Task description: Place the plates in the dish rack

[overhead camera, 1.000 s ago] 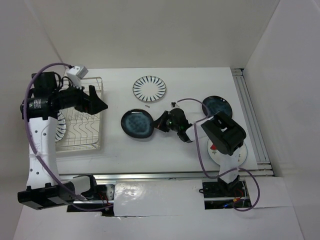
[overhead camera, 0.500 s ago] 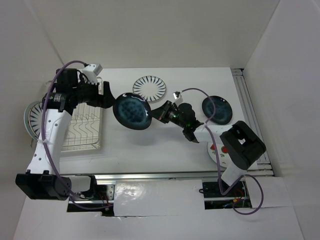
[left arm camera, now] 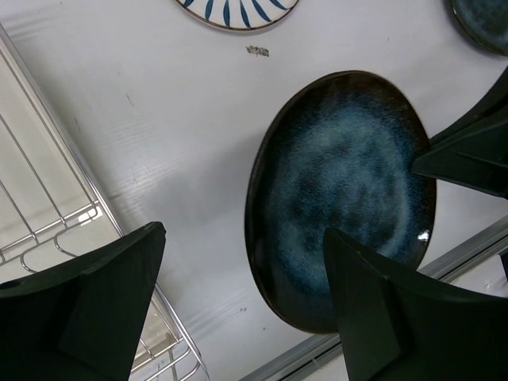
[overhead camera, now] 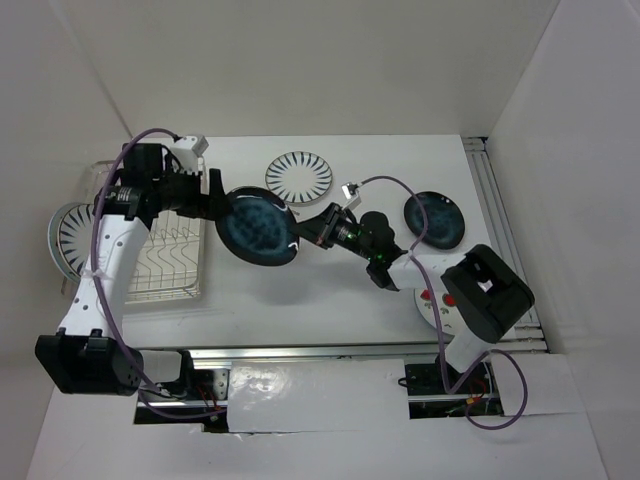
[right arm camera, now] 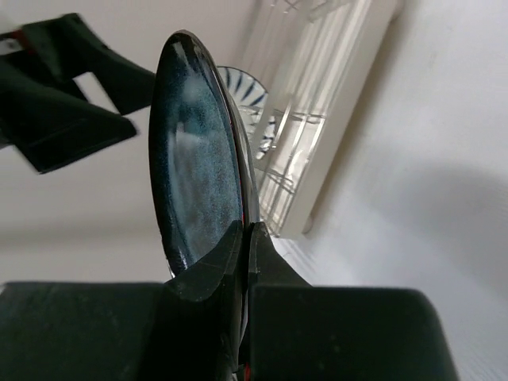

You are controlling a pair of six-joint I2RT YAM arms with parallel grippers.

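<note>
My right gripper [overhead camera: 303, 232] is shut on the rim of a glossy dark blue plate [overhead camera: 255, 228] and holds it tilted on edge above the table. In the right wrist view the plate [right arm camera: 194, 159] shows edge-on, pinched at the gripper [right arm camera: 246, 230]. My left gripper [overhead camera: 218, 198] is open at the plate's left rim. In the left wrist view [left arm camera: 242, 234] the plate [left arm camera: 341, 182] lies partly between the spread fingers. The dish rack [overhead camera: 165, 262] stands at the left. A striped plate [overhead camera: 298, 175] lies at the back.
A second striped plate [overhead camera: 68, 235] stands at the rack's left side. A second blue plate [overhead camera: 436, 218] lies at the right. A watermelon-print plate [overhead camera: 432, 302] lies partly hidden under the right arm. White walls enclose the table.
My right gripper has lifted the blue plate off the table and carried it left, tilting it on edge. My left arm has come down a little to the plate's left rim.
</note>
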